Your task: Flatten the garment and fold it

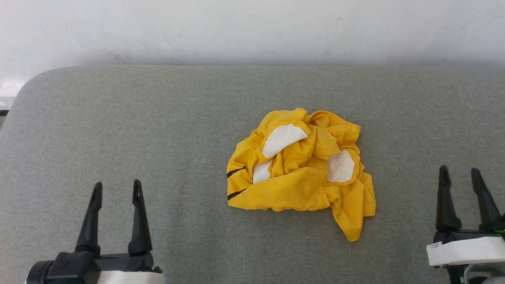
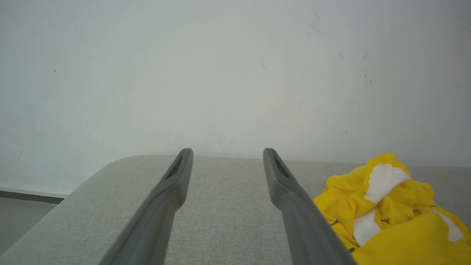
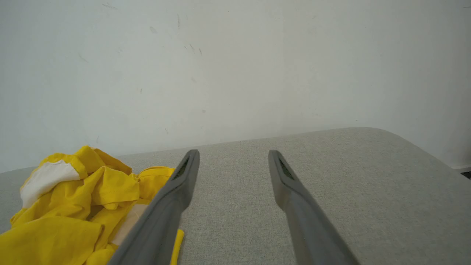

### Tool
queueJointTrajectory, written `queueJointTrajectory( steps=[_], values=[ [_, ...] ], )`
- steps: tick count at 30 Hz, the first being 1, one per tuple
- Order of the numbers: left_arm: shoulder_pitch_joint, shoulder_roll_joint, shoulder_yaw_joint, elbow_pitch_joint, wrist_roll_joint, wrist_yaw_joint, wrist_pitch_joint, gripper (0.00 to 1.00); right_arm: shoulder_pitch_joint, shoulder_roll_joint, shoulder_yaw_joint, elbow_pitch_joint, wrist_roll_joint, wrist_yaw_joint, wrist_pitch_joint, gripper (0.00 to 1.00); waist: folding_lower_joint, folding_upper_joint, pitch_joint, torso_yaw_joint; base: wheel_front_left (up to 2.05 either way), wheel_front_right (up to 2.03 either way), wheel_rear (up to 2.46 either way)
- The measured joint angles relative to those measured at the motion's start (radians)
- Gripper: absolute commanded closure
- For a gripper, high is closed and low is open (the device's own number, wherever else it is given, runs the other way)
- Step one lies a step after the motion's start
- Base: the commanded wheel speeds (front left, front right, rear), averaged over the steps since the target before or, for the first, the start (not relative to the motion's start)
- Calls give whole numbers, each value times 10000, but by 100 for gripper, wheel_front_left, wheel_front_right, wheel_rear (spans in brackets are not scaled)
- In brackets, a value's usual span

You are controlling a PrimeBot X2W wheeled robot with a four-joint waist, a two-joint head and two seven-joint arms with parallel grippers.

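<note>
We are holding our left claw [image 1: 117, 183] and right claw [image 1: 459, 169] wide open and empty, either side of the shirt [image 1: 302, 173] and apart from it. The shirt is lying crumpled on the grey cushion [image 1: 158, 118]. We are judging flattening not yet begun: the next move is calling for pinching its edges and spreading them.

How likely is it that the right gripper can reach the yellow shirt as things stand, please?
Probably yes: the right gripper is open, with bare grey cushion between it and the shirt.
</note>
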Motion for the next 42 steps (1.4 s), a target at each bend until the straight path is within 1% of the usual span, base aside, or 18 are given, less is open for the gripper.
queueJointTrajectory(
  steps=[2, 6, 11, 13, 15, 21, 22, 23, 24, 27, 30, 32, 34, 36, 38, 42],
  values=[
    [-7, -382, 121, 0, 107, -360, 0, 0, -2, 8, 146, 48, -128, 0, 42, 0, 0, 0, 3, 70, 0, 0, 0],
    [-81, -907, 472, 104, 387, -941, 0, 0, -309, 13, 552, 19, -759, 0, 863, 0, 1, 0, 178, 126, 0, 0, 0],
    [-330, -1436, 775, 382, 721, -1661, 0, 0, -909, -12, 903, 322, -1452, 0, 2635, 0, 2, 0, 452, 214, 0, 0, 0],
    [-397, -1653, 865, 500, 834, -1900, 0, 0, -1007, -17, 1003, 560, -1528, 0, 3275, 0, 2, 0, 530, 307, 0, 0, 0],
    [-433, -1854, 984, 614, 899, -2102, 0, 0, -1045, -75, 1179, 836, -1641, 0, 4013, 0, 2, 0, 595, 413, 0, 0, 0],
    [-473, -2313, 1315, 871, 1172, -2661, 0, 0, -1083, -148, 1576, 1480, -1695, 0, 5567, 0, 2, 0, 727, 771, 0, 0, 0],
    [-473, -2368, 1375, 905, 1239, -2740, 0, 0, -1138, -165, 1655, 1515, -1691, -2, 5768, 22, 2, 0, 742, 825, 0, 0, 0],
    [-473, -2428, 1421, 941, 1296, -2807, 0, 0, -1217, -178, 1680, 1517, -1687, -2, 5894, 91, 1, 0, 753, 874, 0, 0, 0],
    [-473, -2477, 1463, 972, 1329, -2884, 0, 0, -1278, -184, 1682, 1507, -1693, -2, 5944, 100, 2, 0, 764, 918, 0, 0, 0],
    [-471, -2642, 1641, 1108, 1476, -3066, 0, 0, -1379, -127, 1728, 1407, -1760, 2, 5933, 100, 2, 0, 750, 971, 0, 0, 0],
    [-465, -2763, 1764, 1156, 1538, -3149, 0, 0, -1523, -128, 1824, 1131, -1739, 2, 5762, 100, 2, 0, 701, 842, 0, 0, 0],
    [-464, -2809, 1856, 1160, 1567, -3214, 0, 0, -1848, -301, 1902, 736, -1766, 2, 5733, 100, 1, 0, 672, 692, 0, 0, 0],
    [-465, -2828, 1939, 1177, 1605, -3325, 0, 0, -2312, -681, 1764, 282, -1764, 2, 5787, 100, 3, -1, 644, 522, 0, 0, 0],
    [-465, -2851, 2008, 1177, 1670, -3340, 0, 0, -2671, -1210, 1406, -127, -1764, 2, 6069, 100, 2, 0, 614, 353, 0, 0, 0],
    [-465, -2863, 2065, 1177, 1747, -3450, 0, 0, -2792, -1741, 790, -405, -1764, 2, 6385, 100, 2, 0, 591, 206, 0, 0, 0],
    [-465, -2895, 2201, 1181, 1914, -3557, 0, 0, -2473, -2452, -1045, -637, -1848, 2, 6980, 100, 1, 0, 614, 70, 0, 0, 0]
  ],
)
